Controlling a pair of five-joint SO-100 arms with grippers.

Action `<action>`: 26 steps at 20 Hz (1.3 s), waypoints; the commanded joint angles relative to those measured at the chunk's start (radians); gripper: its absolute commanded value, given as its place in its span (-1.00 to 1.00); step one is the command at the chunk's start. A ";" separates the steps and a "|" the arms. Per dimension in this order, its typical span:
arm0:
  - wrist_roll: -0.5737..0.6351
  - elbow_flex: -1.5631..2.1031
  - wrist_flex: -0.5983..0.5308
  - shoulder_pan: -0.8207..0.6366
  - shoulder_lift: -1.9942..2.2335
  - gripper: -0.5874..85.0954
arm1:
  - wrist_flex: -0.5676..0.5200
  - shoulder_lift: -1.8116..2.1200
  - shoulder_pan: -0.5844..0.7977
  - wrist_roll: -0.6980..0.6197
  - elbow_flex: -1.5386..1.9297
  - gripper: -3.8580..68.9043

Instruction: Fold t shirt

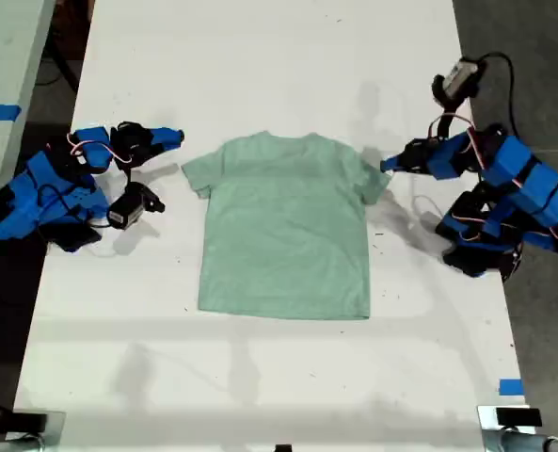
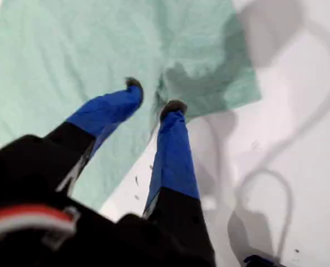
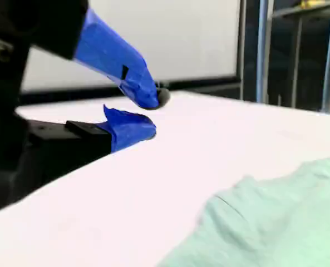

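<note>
the t shirt [image 1: 286, 226] lies flat mid-table, light and limp; best pinched at a sleeve edge or hem corner. my first gripper [image 2: 152, 95] hangs spread over the sleeve at the exterior view's right, possibly touching cloth. my second gripper [image 3: 149, 114] sits slightly parted, empty, near the other sleeve.

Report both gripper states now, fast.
My first gripper: open, jaws over the t shirt at its sleeve, holding nothing.
My second gripper: open a little, above the bare white table, holding nothing.
</note>
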 commanded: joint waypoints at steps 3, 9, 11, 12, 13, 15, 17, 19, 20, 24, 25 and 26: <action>0.224 0.043 -0.017 -0.104 0.011 -0.84 | -0.115 -0.471 0.196 -0.146 -0.209 -0.01; 0.221 0.043 -0.014 -0.084 0.011 -0.86 | -0.328 -0.726 0.258 -0.101 -0.031 -0.08; 0.221 0.043 -0.014 -0.087 0.011 -0.86 | -0.376 -0.750 0.219 -0.086 0.003 -0.14; 0.221 0.043 -0.014 -0.087 0.011 -0.86 | -0.387 -0.752 0.195 -0.074 0.011 -0.16; 0.219 0.043 -0.014 -0.087 0.011 -0.86 | -0.397 -0.752 0.169 -0.060 0.018 -0.25; 0.218 0.043 -0.014 -0.087 0.011 -0.87 | -0.423 -0.752 0.124 -0.026 0.034 -0.79; 0.216 0.043 -0.012 -0.084 0.011 -0.88 | -0.431 -0.744 0.103 -0.009 0.041 -0.87; 0.216 0.043 -0.012 -0.084 0.011 -0.88 | -0.388 -0.695 0.130 -0.009 0.029 -0.87; 0.216 0.043 -0.012 -0.084 0.011 -0.88 | -0.337 -0.670 0.156 -0.026 -0.012 -0.87; 0.213 0.043 -0.011 -0.089 0.011 -0.88 | -0.114 -0.675 0.140 -0.063 -0.336 -0.87; 0.213 0.043 -0.011 -0.089 0.011 -0.89 | -0.071 -0.701 0.087 -0.046 -0.428 -0.87; 0.213 0.043 -0.011 -0.092 0.011 -0.89 | -0.051 -0.736 0.025 -0.023 -0.508 -0.87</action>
